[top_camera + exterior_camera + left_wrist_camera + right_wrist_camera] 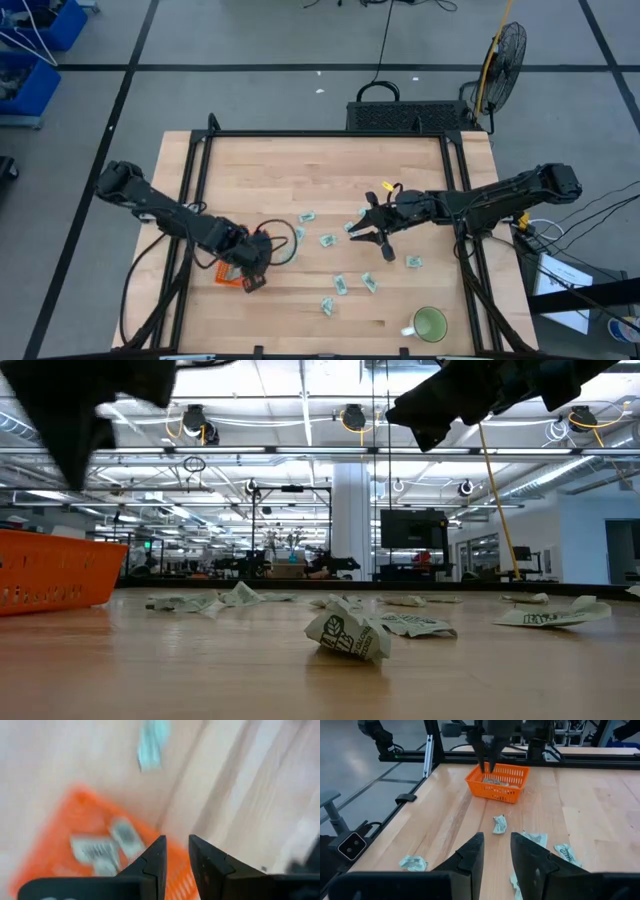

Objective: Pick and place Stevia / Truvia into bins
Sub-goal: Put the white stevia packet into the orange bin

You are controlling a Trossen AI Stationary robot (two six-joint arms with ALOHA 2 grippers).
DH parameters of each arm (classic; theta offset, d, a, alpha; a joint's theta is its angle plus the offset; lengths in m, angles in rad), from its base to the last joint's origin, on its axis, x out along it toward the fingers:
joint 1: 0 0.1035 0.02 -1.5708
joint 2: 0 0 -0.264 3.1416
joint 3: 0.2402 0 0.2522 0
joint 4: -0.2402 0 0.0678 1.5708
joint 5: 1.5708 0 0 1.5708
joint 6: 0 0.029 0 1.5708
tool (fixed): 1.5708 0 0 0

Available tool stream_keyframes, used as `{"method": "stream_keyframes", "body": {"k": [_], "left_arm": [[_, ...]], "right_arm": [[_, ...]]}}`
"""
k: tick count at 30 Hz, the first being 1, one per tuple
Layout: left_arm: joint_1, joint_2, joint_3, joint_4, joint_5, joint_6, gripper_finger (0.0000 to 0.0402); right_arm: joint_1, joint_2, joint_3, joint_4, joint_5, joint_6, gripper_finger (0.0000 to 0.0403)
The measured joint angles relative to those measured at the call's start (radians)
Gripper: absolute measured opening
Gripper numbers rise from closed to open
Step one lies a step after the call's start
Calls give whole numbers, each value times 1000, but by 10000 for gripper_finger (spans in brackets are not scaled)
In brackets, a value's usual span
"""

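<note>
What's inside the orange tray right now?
The orange tray holds a few pale packets on its floor. The left end effector hangs over it, open and empty, hiding part of the inside, so the exact count is unclear.

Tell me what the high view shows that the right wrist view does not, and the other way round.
Only the high view shows the green mug near the table's front edge, the fan on the floor, and both whole arms. Only the right wrist view shows the left gripper over the orange tray, seen from the side. Both show the tray, loose packets scattered on the wood, and the right gripper open above them.
</note>
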Motion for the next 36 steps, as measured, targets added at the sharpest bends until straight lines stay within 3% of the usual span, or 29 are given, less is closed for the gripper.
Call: {"method": "stream_keyframes", "body": {"k": [3, 6, 13, 21, 36], "left_arm": [[32, 0, 29, 29, -115, 94, 88], [82, 9, 24, 72, -137, 193, 88], [195, 145, -21, 172, -77, 319, 88], [240, 298, -22, 327, 6, 491, 88], [246, 333, -22, 336, 57, 515, 72]], "right_arm": [[0, 0, 0, -2, 0, -3, 89], [0, 0, 0, -2, 0, -18, 89], [0, 0, 0, -3, 0, -23, 89], [0, 0, 0, -10, 0, -23, 89], [0, 0, 0, -32, 0, -10, 89]]}}
